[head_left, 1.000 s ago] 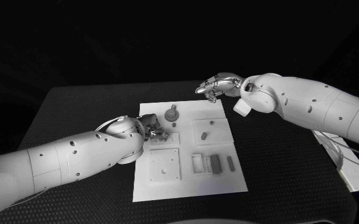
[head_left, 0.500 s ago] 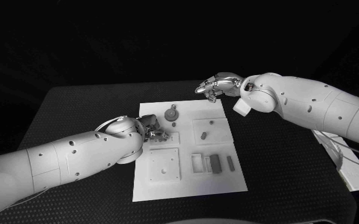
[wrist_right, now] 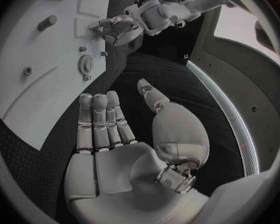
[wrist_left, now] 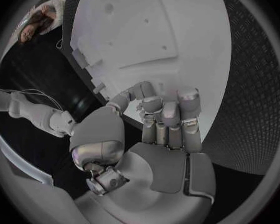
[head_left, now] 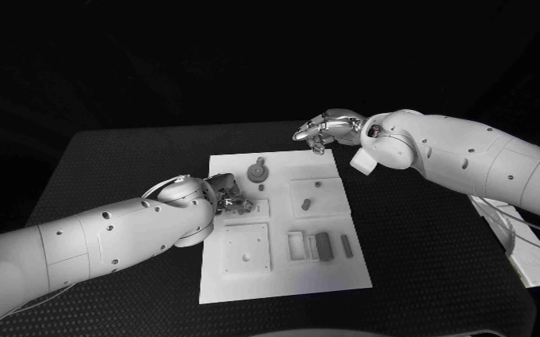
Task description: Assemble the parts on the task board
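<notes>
We count one task board (head_left: 282, 274) on one worktop (head_left: 428, 274). Two hands here: the left hand (head_left: 231, 196) and the right hand (head_left: 326, 129). On the board we make out one gear (head_left: 257, 172) and one peg (head_left: 308, 204); the other small parts blur together.

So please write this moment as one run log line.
left hand: on task board left side, grasp unclear | right hand: open, above board far edge | gear part: on board
</notes>
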